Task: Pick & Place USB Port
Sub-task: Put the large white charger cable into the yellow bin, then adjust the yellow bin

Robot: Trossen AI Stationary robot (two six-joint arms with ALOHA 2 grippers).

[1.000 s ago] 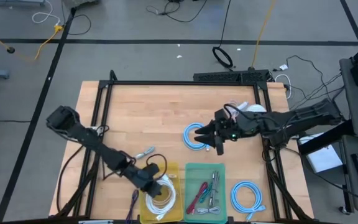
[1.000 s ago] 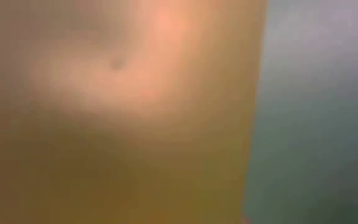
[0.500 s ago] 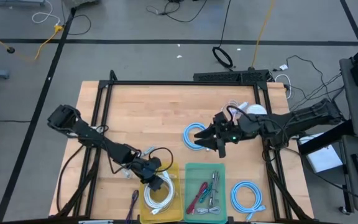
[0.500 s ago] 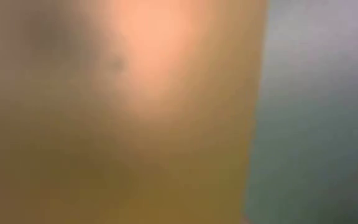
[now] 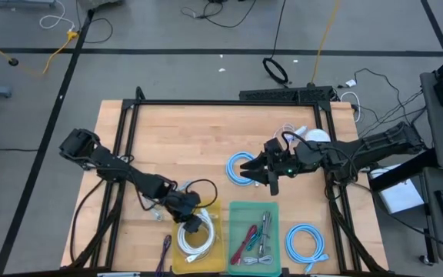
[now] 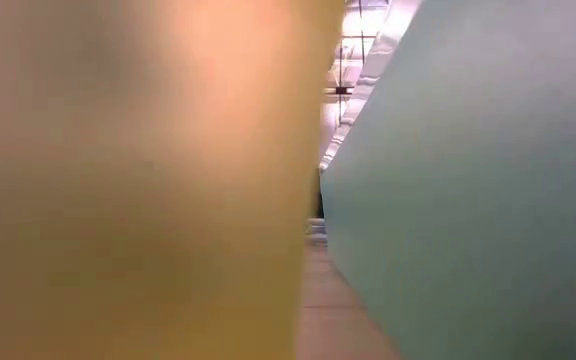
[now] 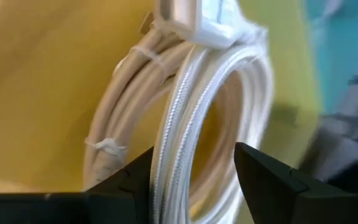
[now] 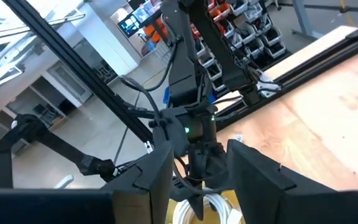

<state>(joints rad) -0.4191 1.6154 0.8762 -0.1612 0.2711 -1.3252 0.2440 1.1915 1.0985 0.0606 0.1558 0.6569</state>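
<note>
white cable (image 7: 185,124) between open left pincer (image 7: 194,171) — yellow bin (image 5: 177,248)

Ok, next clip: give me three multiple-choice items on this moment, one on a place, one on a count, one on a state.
1. Where is the left hand?
A. over the yellow plastic bin
B. over the teal plastic bin
C. off the wooden table

2. How many coiled light-blue cables lie outside the bins?
A. none
B. two
C. four

3. How do the left hand's fingers stand?
A. shut flat together
B. apart, around the coiled white braided cable
C. out of sight

Answers:
1 A, the high view shows it above the yellow bin.
2 B, one by the right hand, one beside the teal bin.
3 B, the left wrist view shows the cable between them.
</note>
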